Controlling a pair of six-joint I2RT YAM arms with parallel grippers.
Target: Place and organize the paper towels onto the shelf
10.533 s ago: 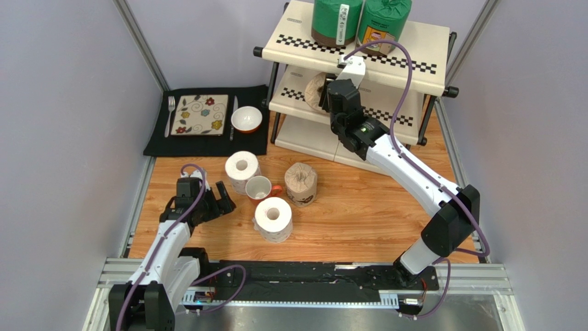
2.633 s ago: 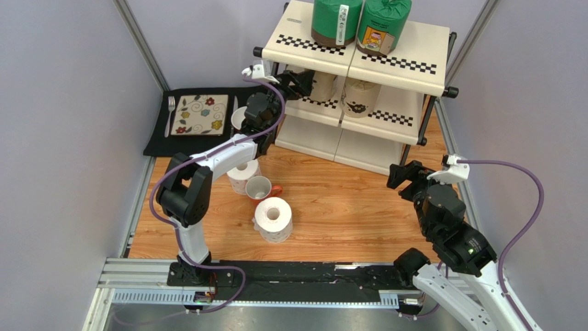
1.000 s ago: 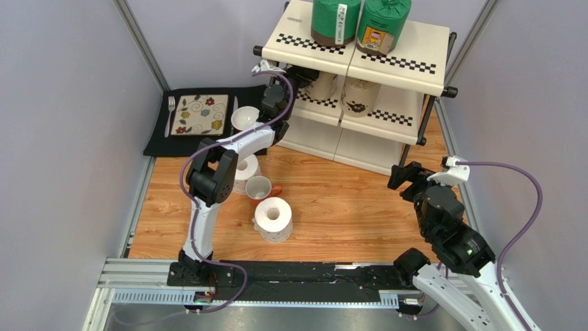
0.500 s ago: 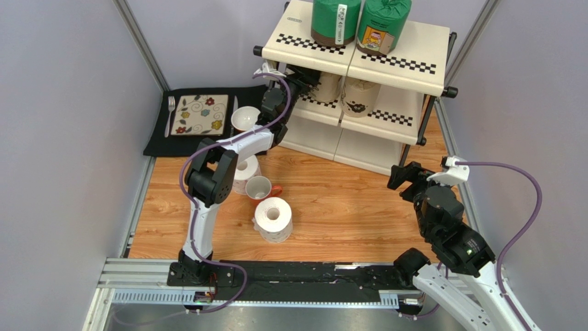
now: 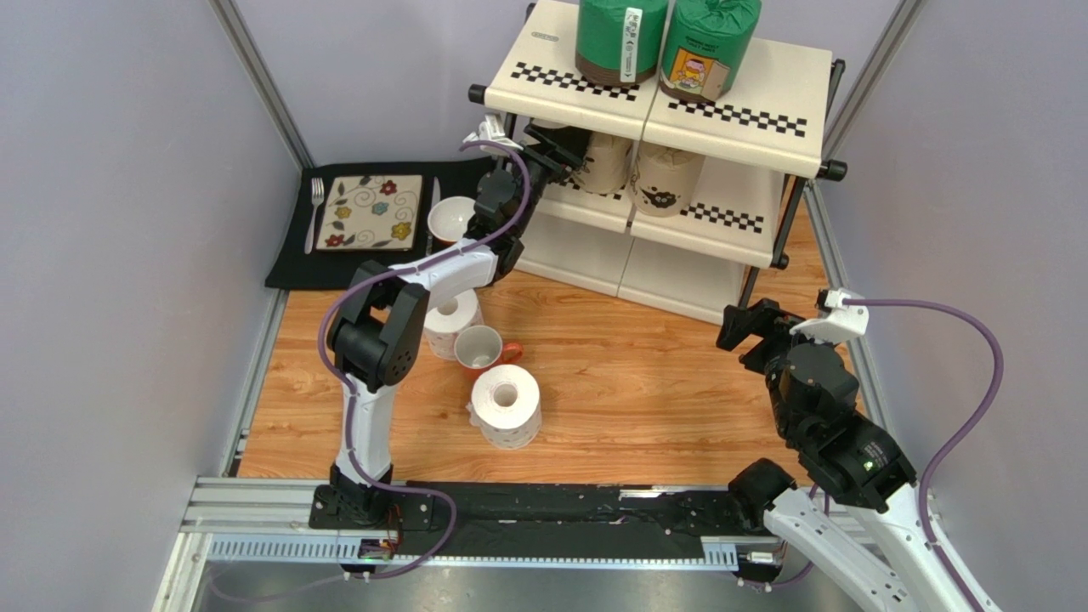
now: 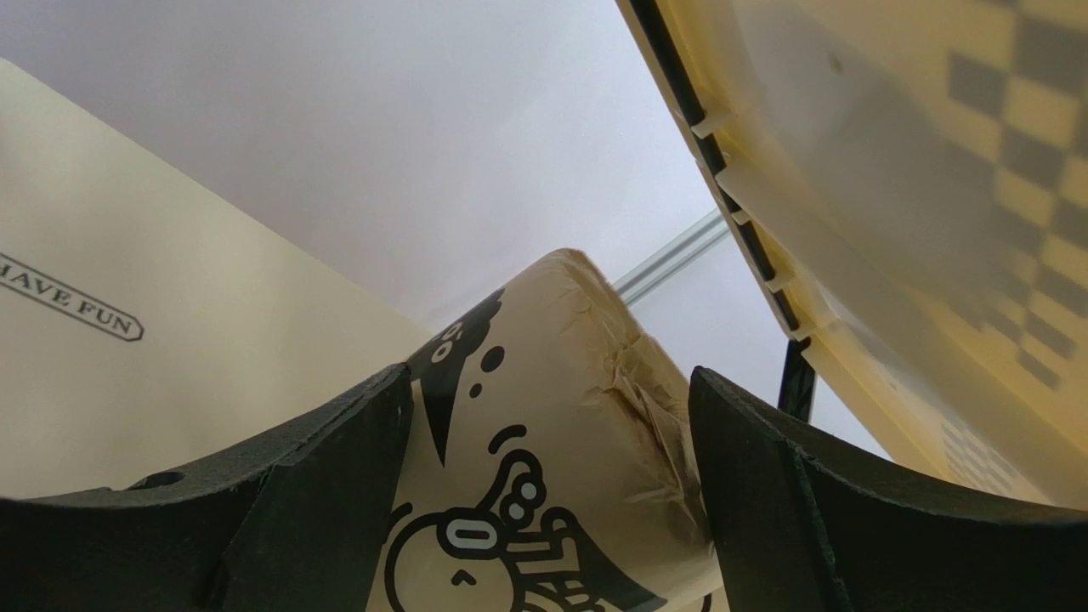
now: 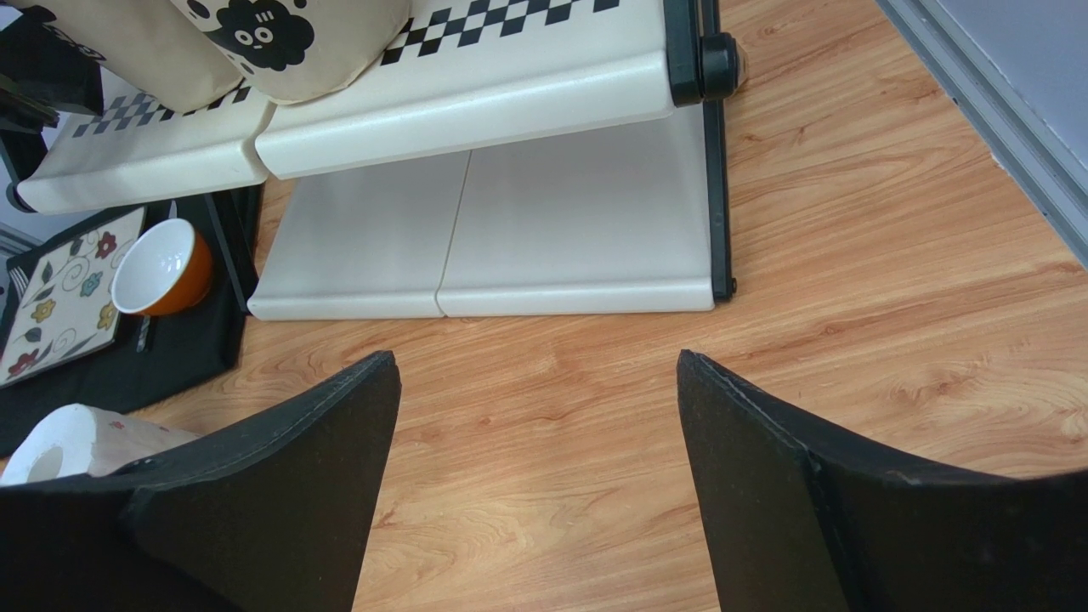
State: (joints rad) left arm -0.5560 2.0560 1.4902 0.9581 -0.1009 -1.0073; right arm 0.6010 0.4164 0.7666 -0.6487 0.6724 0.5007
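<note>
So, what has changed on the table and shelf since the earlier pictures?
The tan roll that stood by the mug is now on the middle tier of the shelf, the left hand around it; grip unclear. The right hand drew back from the shelf, open. The green rolls, white rolls and mug stayed.

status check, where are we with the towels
Left gripper around tan roll on shelf middle tier, grip unclear. Right gripper open, empty. Two white rolls on table, mug between them.

Left arm (image 5: 428, 268): stretched far forward, elbow raised. Left claw (image 6: 549, 383): fingers set wide apart, grip unclear. Right arm (image 5: 837, 440): folded back at right side. Right claw (image 7: 536, 370): fingers spread wide, angled downward.
</note>
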